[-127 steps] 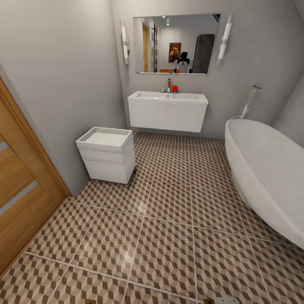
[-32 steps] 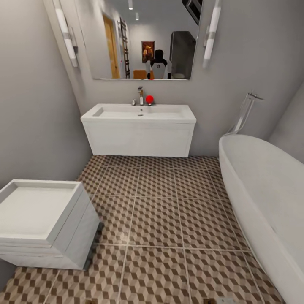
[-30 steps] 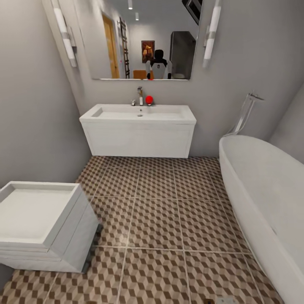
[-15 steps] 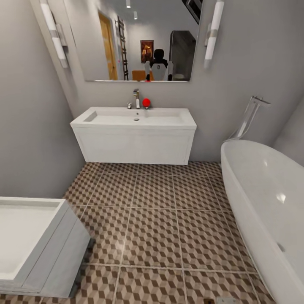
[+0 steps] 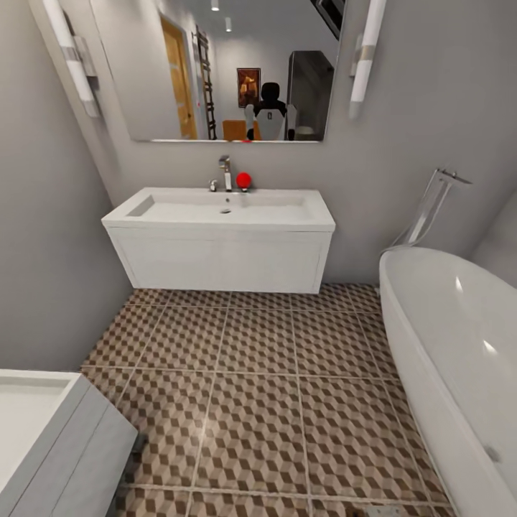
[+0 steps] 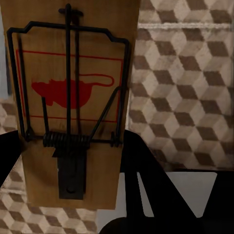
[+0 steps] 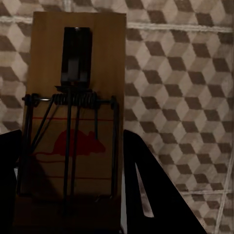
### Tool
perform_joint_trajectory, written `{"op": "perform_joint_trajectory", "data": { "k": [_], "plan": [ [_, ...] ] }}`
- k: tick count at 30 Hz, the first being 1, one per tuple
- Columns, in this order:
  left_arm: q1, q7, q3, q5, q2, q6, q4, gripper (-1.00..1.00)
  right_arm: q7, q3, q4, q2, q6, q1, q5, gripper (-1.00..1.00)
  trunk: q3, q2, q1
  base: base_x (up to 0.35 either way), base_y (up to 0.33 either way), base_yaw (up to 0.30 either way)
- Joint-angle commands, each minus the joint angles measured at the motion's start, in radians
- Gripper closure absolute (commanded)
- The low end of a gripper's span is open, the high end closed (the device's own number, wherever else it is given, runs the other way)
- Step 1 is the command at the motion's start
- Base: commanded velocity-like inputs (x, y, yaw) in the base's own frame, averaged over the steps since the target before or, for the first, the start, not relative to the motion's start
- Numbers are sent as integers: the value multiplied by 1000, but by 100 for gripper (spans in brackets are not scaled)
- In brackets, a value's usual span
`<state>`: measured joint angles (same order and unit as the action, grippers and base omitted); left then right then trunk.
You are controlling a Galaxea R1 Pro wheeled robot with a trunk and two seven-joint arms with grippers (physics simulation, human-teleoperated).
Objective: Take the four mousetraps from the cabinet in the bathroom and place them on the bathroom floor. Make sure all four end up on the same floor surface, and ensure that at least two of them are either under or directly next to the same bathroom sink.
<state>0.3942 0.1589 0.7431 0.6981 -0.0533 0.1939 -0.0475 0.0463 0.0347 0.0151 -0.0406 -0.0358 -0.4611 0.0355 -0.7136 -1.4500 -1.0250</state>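
Left wrist view has one mousetrap (image 6: 70, 102) clamped between the dark fingers of the left gripper (image 6: 73, 161), and the right wrist view matches it with a second mousetrap (image 7: 73, 122) pinched in the right gripper (image 7: 73, 185), both hanging over the cube-patterned bathroom floor (image 5: 258, 402). Count it up: two traps in hand, none lying on the tiles, so I judge the job roughly at its midpoint with nothing placed yet and two more to fetch. Straight ahead sits one white sink (image 5: 222, 208) with bare floor beneath, one bathtub (image 5: 459, 345) alongside.
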Motion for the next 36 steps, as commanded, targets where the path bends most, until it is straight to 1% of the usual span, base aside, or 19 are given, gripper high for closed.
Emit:
{"op": "perform_joint_trajectory", "data": {
  "k": [1, 9, 14, 16, 21, 23, 26, 27, 28, 29, 31, 36],
  "plan": [
    [0, 1, 0, -3, 0, -1, 0, 100, -2, 0, 0, 1, 0, 0, 3, 100, 0, 0, 0, 337, -76, 0],
    [0, -1, 1, -5, 1, -1, -1, 100, -4, 4, -3, -2, 1, 0, -2, 100, 0, 0, 0, 337, -76, 0],
    [0, -1, 1, -5, 3, -1, -2, 100, -1, 4, -3, 0, 2, 0, -36, 100, 0, 0, 0, 337, -74, 0],
    [0, -1, 1, -5, 3, -1, -2, 100, 1, 3, -2, 2, 0, 0, -37, 100, 0, 0, 0, 337, -64, 0],
    [0, -1, 1, -4, 14, -1, -4, 100, 2, 1, -1, 5, 0, -1, -33, 100, 0, 0, 0, 337, -16, 0],
    [0, 0, 0, -3, 27, -1, -3, 100, 2, 2, -3, 6, 1, 1, -35, 100, 0, 0, 0, 337, -2, 0],
    [0, 0, 0, -3, 29, -1, -3, 100, 3, 1, -3, 5, 2, 1, -34, 100, 0, 0, 0, 337, 0, 0],
    [0, 1, -8, -2, 28, -2, -2, 100, -1, 2, 5, -2, 2, 1, -39, 100, 0, 0, 0, 337, 0, 0],
    [0, 1, -19, -3, 26, -3, -2, 100, -3, 3, 5, 0, -1, 1, -40, 100, 0, 0, 0, 337, 0, 0],
    [0, -1, -77, -4, 22, -6, 1, 100, 1, 1, 6, 4, 13, 1, -38, 100, 0, 0, 0, 337, 0, 0],
    [0, 0, -93, -4, 18, -7, 3, 100, 7, 1, 0, 2, 28, 1, -35, 100, 0, 0, 0, 337, 0, 0],
    [0, -2, -98, -3, 17, -7, 8, 100, 8, 0, 0, -6, 29, 0, -32, 100, 0, 0, 0, 338, 0, 0]
  ]
}}
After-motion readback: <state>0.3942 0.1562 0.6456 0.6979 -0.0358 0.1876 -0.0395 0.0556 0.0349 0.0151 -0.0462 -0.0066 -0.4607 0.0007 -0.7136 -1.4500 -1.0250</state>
